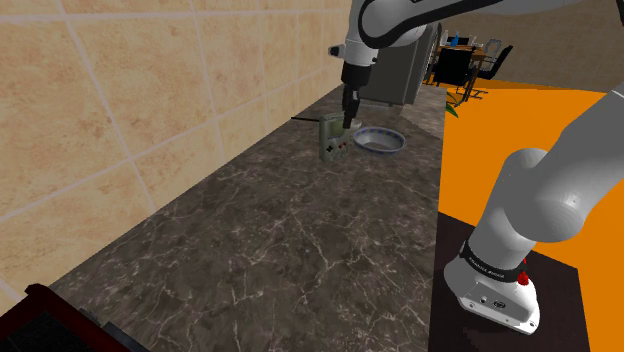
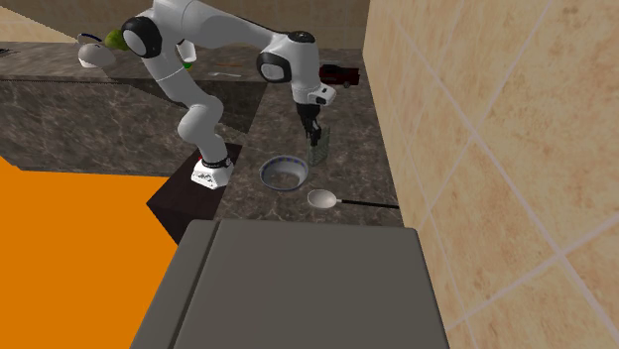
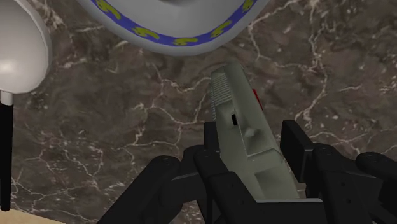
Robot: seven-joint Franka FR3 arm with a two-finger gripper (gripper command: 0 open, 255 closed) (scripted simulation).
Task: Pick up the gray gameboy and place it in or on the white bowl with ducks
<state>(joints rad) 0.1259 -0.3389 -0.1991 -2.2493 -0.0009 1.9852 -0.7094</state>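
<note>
Dark veined stone counter, beige tiled wall, orange floor.

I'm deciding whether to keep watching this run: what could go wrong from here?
1. The gripper clasps the gameboy only near one end, so it might pivot or slip during the carry.
2. The bowl sits very close to the gameboy. A low swing could knock its rim and shove it.
3. The white spoon lies near the bowl and might get bumped.

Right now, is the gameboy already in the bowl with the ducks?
No, the gameboy is clasped between the fingers of the gripper beside the bowl, outside its blue rim.
</note>
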